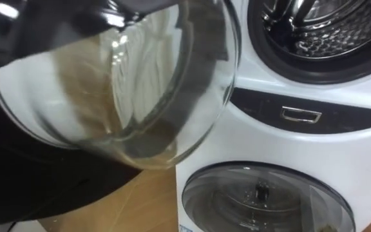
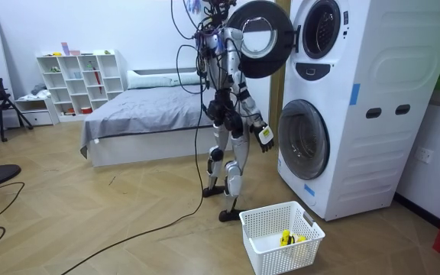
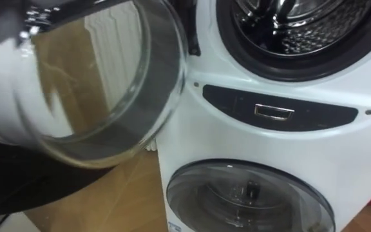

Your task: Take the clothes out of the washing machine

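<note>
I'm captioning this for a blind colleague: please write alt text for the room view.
A humanoid robot stands facing two stacked white washing machines, the upper door swung open beside its head. A white laundry basket sits on the wooden floor near its feet; a bed stands behind.

Heads up, you only get part of the upper drum [image 1: 321, 26] in the eye views. The top edge slices it off, so you can't tell what's inside. The open door [image 1: 140, 84] runs off the top and left edges, and a white radiator and the wooden floor show through its glass. The lower door [image 1: 263, 200] gets cut at the bottom. In the room view, the yellow thing [image 2: 287, 238] in the basket [image 2: 296, 260] is too small to make out.
</note>
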Tool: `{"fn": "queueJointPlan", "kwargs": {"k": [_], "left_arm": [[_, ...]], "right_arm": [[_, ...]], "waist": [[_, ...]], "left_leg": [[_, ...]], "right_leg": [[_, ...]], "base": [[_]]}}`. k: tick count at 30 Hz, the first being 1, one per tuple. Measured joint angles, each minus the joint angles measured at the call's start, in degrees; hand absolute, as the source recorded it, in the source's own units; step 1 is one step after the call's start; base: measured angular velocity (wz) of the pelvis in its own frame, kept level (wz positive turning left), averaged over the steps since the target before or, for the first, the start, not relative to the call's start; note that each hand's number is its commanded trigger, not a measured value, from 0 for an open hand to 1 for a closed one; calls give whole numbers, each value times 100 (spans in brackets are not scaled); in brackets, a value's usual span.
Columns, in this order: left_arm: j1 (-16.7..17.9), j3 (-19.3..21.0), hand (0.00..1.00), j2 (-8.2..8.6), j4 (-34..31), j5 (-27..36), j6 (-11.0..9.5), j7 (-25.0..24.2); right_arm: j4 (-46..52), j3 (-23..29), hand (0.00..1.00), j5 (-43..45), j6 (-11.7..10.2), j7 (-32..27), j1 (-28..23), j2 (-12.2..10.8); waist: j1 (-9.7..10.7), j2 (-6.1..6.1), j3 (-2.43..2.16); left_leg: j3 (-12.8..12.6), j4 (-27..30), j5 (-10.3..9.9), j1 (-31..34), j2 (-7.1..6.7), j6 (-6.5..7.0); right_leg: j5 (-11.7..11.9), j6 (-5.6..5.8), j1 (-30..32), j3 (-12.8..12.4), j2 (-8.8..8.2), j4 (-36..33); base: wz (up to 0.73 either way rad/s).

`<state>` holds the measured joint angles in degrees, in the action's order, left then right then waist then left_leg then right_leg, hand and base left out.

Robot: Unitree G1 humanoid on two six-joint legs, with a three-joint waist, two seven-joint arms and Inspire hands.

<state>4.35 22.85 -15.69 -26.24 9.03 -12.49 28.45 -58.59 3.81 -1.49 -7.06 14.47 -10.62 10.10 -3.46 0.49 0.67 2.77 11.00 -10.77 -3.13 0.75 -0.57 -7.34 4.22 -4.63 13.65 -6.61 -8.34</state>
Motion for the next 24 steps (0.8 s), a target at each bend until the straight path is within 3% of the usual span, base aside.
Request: {"fn": "queueJointPlan", "kwargs": {"k": [3,6,8,11,15,20,22,24], "left_arm": [[72,-325,0,101,1,-6,-178,-202],[376,-920,0,115,6,-14,-180,-648],[522,-1785,0,111,11,-30,-157,-1126],[546,-2607,0,123,13,21,-131,-1643],[542,-3173,0,114,27,39,-136,-2307],[506,-4060,0,80,85,-64,-132,-3134],[424,-4171,0,166,131,-56,-133,-3216],[397,-4353,0,147,232,-62,-101,-3406]], "right_arm": [[-55,-97,0,-2,-42,9,92,-5],[-146,-268,0,-25,-107,46,183,-18],[-151,-273,0,-47,-130,35,223,-16],[-178,-497,0,-88,-170,-154,320,-22],[-180,-543,0,-99,-170,-187,318,-26],[-174,-875,0,-311,-171,-314,362,-47],[-248,-978,0,-394,-175,-334,372,-48],[-381,-1062,0,-403,-186,-385,468,-50]], "waist": [[-6,6,-3],[10,7,-3],[63,30,-3],[243,32,-32],[526,18,-37],[822,-27,-31],[842,-53,-16],[855,-78,0]], "left_leg": [[13,36,41,44,-55,45],[-6,86,58,77,-89,71],[-27,130,71,171,-122,83],[-124,111,109,251,-132,127],[-186,30,119,212,-135,132],[-464,-167,100,43,-36,99],[-498,-180,94,-6,-11,91],[-539,-226,78,-43,21,68]], "right_leg": [[60,70,-7,-9,-42,43],[108,106,-7,-28,-76,57],[146,130,93,-48,-114,32],[234,122,215,-125,-121,47],[260,87,266,-238,-106,22],[263,37,321,-378,-20,32],[248,18,316,-408,4,20],[247,17,315,-421,35,37]], "base": [[2],[0],[-3],[-18],[-13],[-33],[-16],[-14]]}}
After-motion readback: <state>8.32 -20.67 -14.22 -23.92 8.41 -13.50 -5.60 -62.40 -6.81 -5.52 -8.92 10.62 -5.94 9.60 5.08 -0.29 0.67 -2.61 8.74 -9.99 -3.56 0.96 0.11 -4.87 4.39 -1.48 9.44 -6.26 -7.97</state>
